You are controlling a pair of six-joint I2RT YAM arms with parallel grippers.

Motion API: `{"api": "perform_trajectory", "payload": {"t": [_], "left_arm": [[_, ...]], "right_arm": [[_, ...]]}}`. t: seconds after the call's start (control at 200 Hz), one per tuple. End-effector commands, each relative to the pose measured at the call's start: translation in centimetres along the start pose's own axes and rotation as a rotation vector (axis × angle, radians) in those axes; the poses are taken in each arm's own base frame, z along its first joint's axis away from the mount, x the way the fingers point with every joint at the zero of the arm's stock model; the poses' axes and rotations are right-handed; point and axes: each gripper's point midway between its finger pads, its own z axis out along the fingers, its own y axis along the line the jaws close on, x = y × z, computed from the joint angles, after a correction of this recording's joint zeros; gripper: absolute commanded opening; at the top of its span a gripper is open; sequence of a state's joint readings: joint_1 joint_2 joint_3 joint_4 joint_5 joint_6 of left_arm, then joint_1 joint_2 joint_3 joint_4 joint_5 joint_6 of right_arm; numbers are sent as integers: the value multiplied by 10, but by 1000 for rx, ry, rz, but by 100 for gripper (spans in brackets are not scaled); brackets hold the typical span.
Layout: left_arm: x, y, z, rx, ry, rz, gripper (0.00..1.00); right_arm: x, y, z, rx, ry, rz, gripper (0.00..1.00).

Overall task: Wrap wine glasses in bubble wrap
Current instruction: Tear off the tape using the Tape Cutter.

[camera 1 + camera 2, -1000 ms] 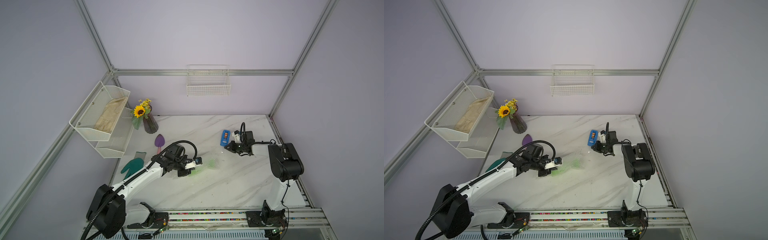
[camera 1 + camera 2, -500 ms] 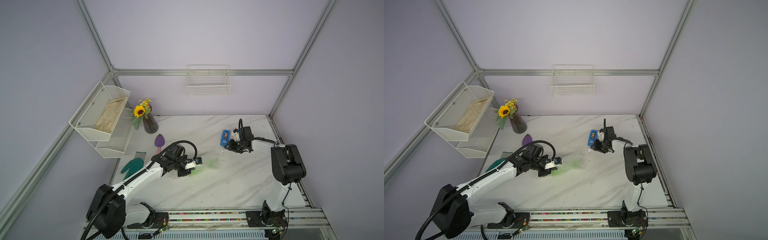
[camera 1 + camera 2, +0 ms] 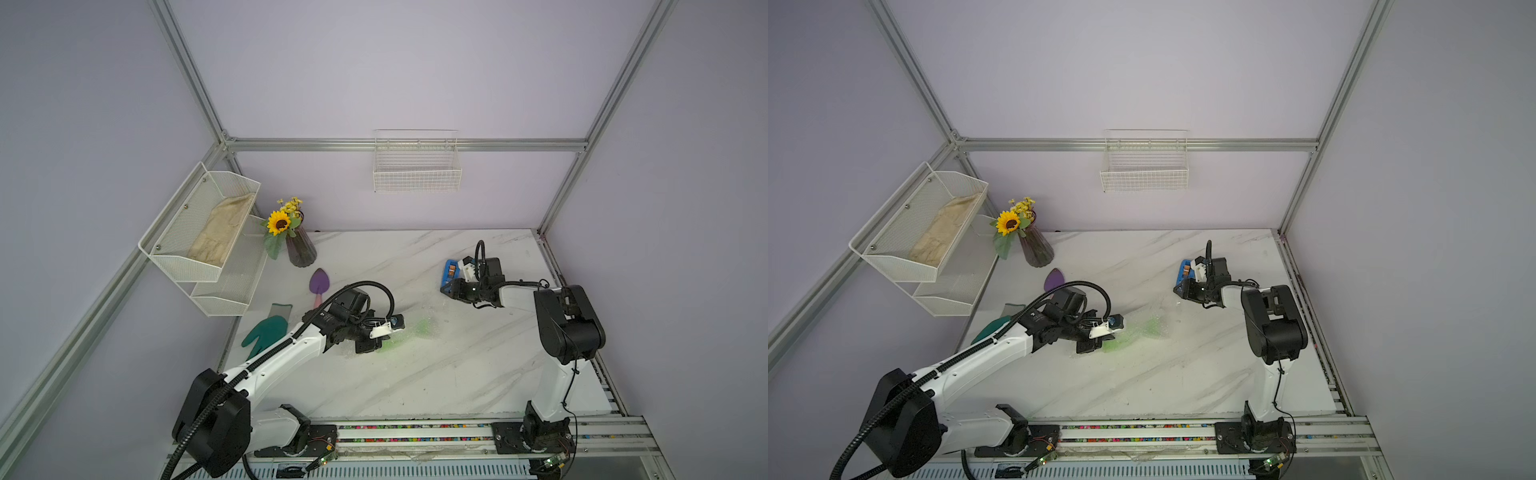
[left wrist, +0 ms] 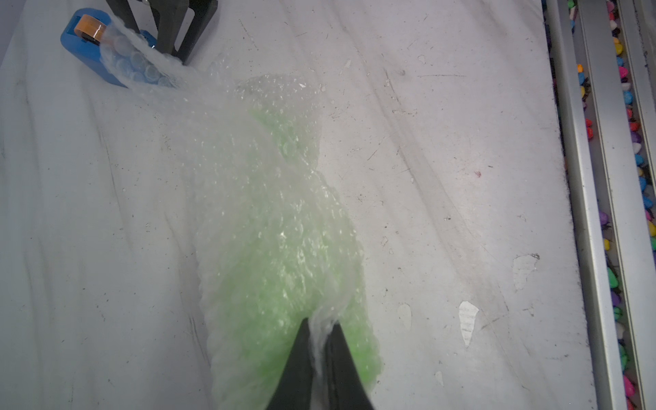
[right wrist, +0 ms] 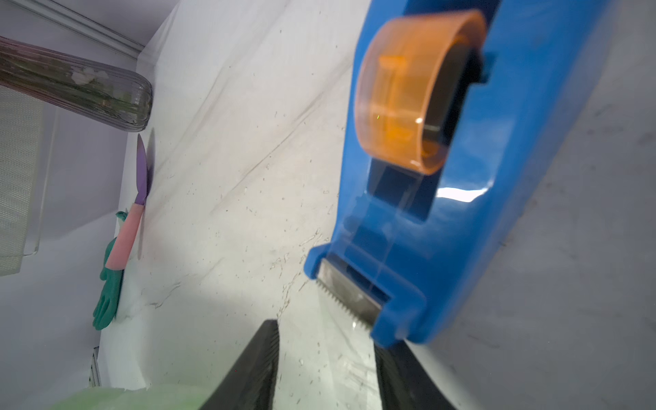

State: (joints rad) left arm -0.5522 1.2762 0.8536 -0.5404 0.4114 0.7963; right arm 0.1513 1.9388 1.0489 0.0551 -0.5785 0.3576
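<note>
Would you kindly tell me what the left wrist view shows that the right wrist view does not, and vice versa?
Only the left wrist view: the left gripper shut on the bubble wrap, and the rail of coloured pebbles.
Only the right wrist view: the purple vase, trowel, green glove and a serrated tape cutter.
Both: the blue tape dispenser, the open right gripper by it, the marble table and the green goblet, in the right wrist view only a blurred edge.
</note>
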Motion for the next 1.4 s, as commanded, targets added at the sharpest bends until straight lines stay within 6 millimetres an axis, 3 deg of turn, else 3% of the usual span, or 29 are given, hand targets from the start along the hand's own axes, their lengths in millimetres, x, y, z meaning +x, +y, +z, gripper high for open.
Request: {"api": "perform_trajectory", "payload": {"t": [0.0,0.15,0.3,0.66,0.91,1.035,1.395], "left_arm": [[5,-6,0,8,14,-5,9],[5,-6,1,14,13,-6,10],[6,-7,1,16,15,-9,10],[7,-7,0,11,18,-6,10],[7,-7,0,5,19,-5,10],[7,-7,-1,4,20,-5,10],[8,-7,-1,2,24,-4,10]], "right_arm": [[-16,-4,3,2,-57,-47,52],[-17,-9,7,1,-76,-64,53],[-17,4,1,-133,-97,-62,51],[-8,10,-15,-243,-89,-37,28],[-5,0,-4,-241,-68,-21,34],[-4,5,-2,-278,-63,-24,34],[-6,10,-7,-287,-64,-42,10]]}}
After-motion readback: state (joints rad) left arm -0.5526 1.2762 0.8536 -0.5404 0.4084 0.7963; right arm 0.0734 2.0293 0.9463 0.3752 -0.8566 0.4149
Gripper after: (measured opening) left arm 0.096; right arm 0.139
